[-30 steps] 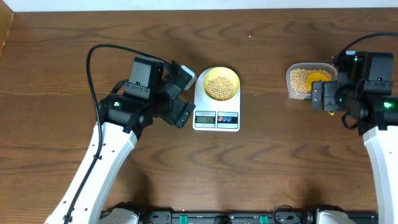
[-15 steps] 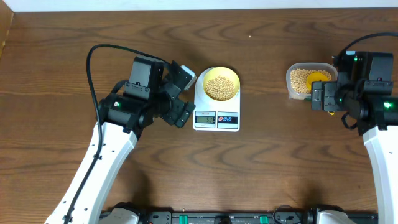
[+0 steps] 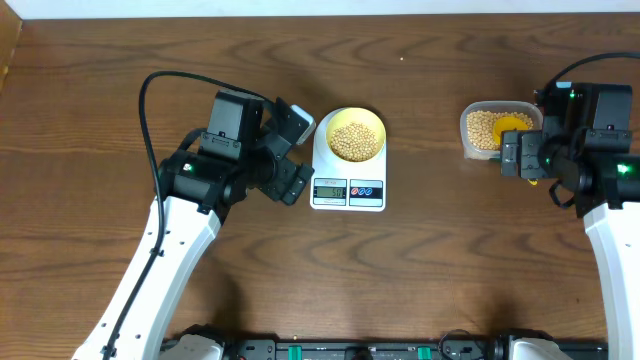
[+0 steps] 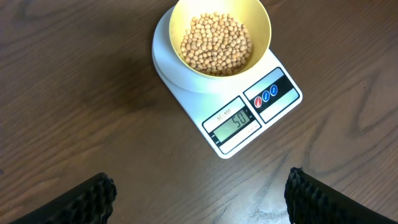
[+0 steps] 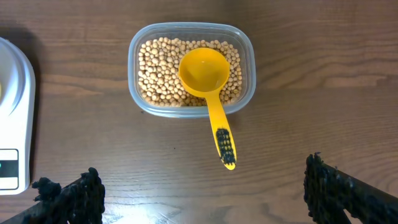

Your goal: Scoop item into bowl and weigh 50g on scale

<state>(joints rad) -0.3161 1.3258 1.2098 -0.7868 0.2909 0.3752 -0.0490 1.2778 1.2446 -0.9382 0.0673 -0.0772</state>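
A pale yellow bowl (image 3: 357, 136) (image 4: 220, 38) holding a heap of beige beans (image 3: 354, 140) (image 4: 216, 45) stands on the white scale (image 3: 348, 190) (image 4: 245, 124). The scale's display (image 4: 232, 121) reads 50. My left gripper (image 3: 290, 150) (image 4: 200, 196) hovers open just left of the scale, with nothing between its fingers. More beans (image 5: 158, 68) fill a clear tub (image 3: 470, 125) (image 5: 134, 71) at the right, and a bright yellow scoop (image 5: 208, 81) (image 3: 513, 126) rests in it with its handle hanging over the rim. Near that tub my right gripper (image 3: 520, 158) (image 5: 202, 193) stands open and empty.
The brown wooden table (image 3: 420, 270) carries the scale at the middle and the tub at the right. Both arms reach in from the front edge, the left arm (image 3: 170, 260) beside the scale and the right arm (image 3: 610, 200) at the far right.
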